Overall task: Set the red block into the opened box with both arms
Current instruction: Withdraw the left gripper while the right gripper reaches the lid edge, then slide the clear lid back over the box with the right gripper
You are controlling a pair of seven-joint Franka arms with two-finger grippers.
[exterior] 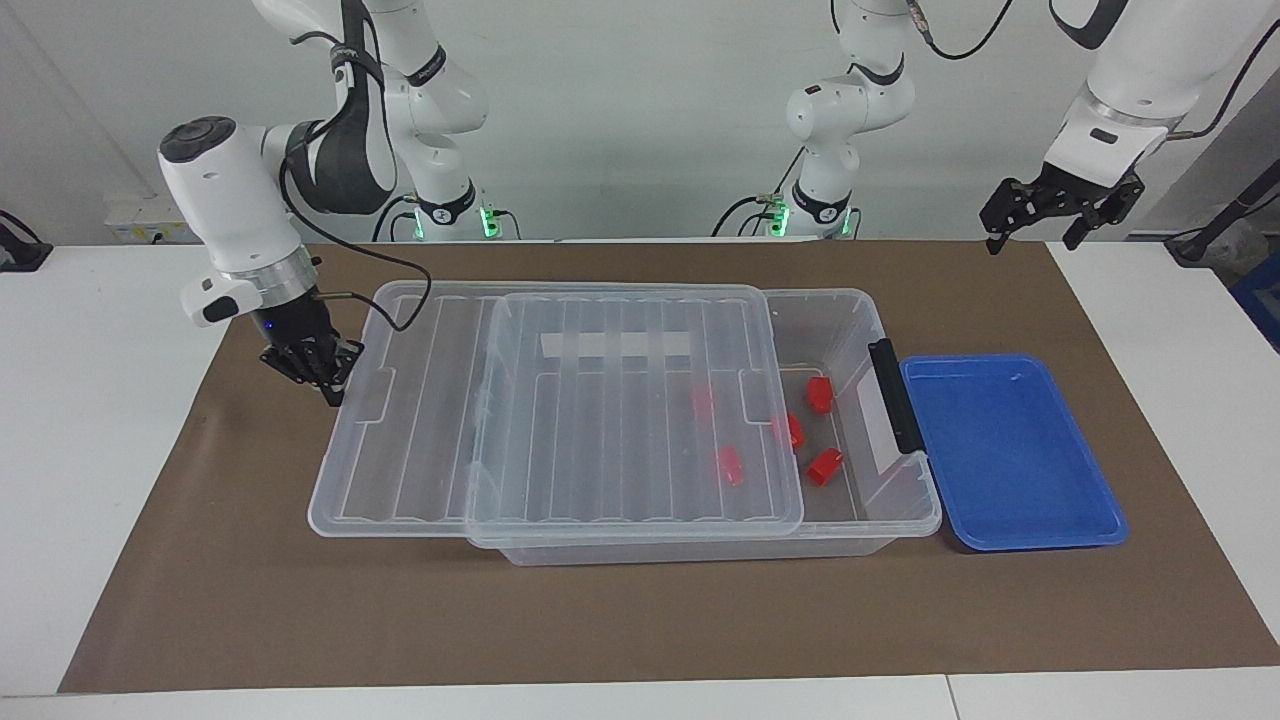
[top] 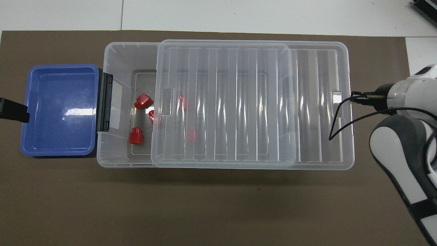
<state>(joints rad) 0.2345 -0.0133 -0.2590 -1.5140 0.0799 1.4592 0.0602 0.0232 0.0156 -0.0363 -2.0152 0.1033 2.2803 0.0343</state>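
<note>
The right hand [exterior: 325, 375] is shut tight and pressed against the end of the clear lid [exterior: 560, 400] to slide it over the box [exterior: 905, 505] - the red blocks [exterior: 820, 394] already lie inside - while the left hand [exterior: 1040, 215] waits open, high up.

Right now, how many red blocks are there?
5, all in the box: two uncovered, one half under the lid's edge, two seen through it. More could be hidden.
</note>
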